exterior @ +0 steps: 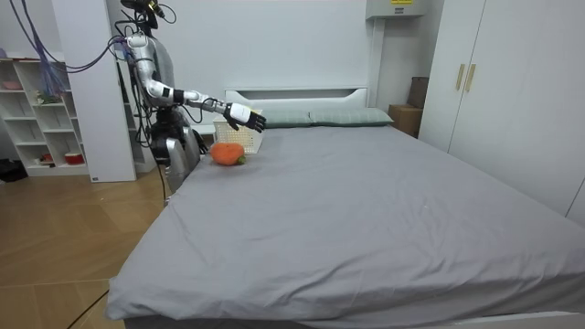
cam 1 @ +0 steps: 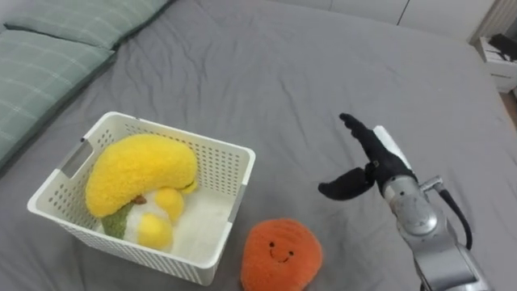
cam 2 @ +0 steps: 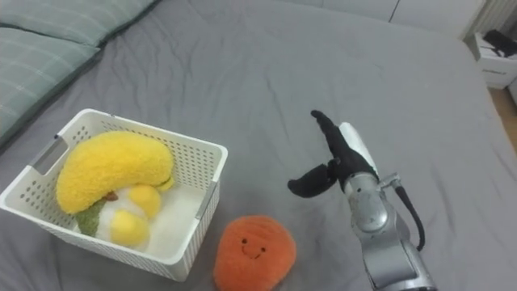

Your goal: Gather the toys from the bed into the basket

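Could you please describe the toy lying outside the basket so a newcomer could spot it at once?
On the grey bed, find the white basket near the green pillows. Beside its near right corner lies a round plush toy. It alone is orange with a smiling face; the basket's toys are yellow.

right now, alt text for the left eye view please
The robot's right hand hangs open above a grey bedsheet, to the right of a round orange plush toy with a smiling face. Left of that, a white slotted plastic basket holds a curved yellow plush toy.
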### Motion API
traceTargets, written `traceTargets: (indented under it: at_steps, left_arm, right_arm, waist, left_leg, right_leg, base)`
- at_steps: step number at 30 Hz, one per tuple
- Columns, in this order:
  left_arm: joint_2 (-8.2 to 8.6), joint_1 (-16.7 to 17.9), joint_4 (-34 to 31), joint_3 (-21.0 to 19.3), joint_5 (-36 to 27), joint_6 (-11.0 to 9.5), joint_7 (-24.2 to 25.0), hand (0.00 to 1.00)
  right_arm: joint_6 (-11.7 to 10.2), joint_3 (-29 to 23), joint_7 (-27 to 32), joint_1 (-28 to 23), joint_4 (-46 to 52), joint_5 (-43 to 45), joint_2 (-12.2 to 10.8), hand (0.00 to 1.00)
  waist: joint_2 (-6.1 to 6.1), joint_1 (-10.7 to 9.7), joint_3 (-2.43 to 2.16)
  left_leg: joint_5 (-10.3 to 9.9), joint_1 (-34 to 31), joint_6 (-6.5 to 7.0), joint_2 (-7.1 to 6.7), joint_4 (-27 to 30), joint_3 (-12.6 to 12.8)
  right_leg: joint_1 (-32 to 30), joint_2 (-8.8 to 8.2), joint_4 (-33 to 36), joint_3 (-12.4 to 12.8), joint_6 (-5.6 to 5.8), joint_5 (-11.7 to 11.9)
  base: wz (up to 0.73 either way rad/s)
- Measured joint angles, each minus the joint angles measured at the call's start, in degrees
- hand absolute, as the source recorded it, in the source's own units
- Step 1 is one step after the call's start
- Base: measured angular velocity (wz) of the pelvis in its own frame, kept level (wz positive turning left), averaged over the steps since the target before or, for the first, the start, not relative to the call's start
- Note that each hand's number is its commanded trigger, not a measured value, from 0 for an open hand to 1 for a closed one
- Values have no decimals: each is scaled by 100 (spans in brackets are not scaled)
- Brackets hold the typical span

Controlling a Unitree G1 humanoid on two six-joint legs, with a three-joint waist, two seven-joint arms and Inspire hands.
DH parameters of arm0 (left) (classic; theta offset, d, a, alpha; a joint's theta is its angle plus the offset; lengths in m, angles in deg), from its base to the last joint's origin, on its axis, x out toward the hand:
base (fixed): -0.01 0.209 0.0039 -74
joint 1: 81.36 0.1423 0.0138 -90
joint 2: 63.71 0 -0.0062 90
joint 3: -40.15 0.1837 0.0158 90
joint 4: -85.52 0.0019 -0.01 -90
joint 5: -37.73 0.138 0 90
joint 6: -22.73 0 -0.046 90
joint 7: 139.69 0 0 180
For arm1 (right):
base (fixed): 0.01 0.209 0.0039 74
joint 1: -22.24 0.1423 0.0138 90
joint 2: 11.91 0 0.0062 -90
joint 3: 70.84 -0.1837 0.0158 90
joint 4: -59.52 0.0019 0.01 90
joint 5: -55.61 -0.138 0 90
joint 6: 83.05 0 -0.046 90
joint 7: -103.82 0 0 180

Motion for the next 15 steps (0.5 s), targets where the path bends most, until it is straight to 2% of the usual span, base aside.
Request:
traceTargets:
  at_steps: [3,5,8,11,15]
  left_arm:
    - [-1,10,20,40,-1,-64,-8,0]
    - [-17,4,75,41,2,-93,-8,0]
    - [-44,24,119,59,-1,-89,-8,0]
    - [-45,68,142,185,5,-87,-98,0]
    - [-93,68,181,236,-6,-76,-205,0]
  right_arm:
    - [7,77,-148,-76,-110,3,-22,0]
    - [1,78,-188,-75,-109,5,-30,0]
    - [1,178,-199,-65,-107,8,-36,0]
    - [-1,447,-262,-52,-143,42,-32,0]
    - [-37,739,-474,26,-513,35,-40,0]
  waist:
    - [-31,1,18]
    - [-95,11,35]
    - [-191,49,-6]
    - [-206,215,4]
    - [-204,336,20]
  left_leg:
    - [0,-23,0,0,0,1]
    - [-2,-55,-2,2,-3,-9]
    - [-1,-125,-5,4,13,-26]
    - [-2,-124,-4,7,20,-14]
    - [-5,-217,-5,5,23,-42]
  right_leg:
    - [-25,-1,-1,-1,-1,0]
    - [-48,4,-13,-14,-1,0]
    - [-117,5,-12,-43,-1,0]
    - [-126,5,-15,-46,-2,3]
    - [-194,5,-14,-59,-2,3]
  base:
    - [0]
    - [2]
    - [3]
    - [-3]
    - [4]
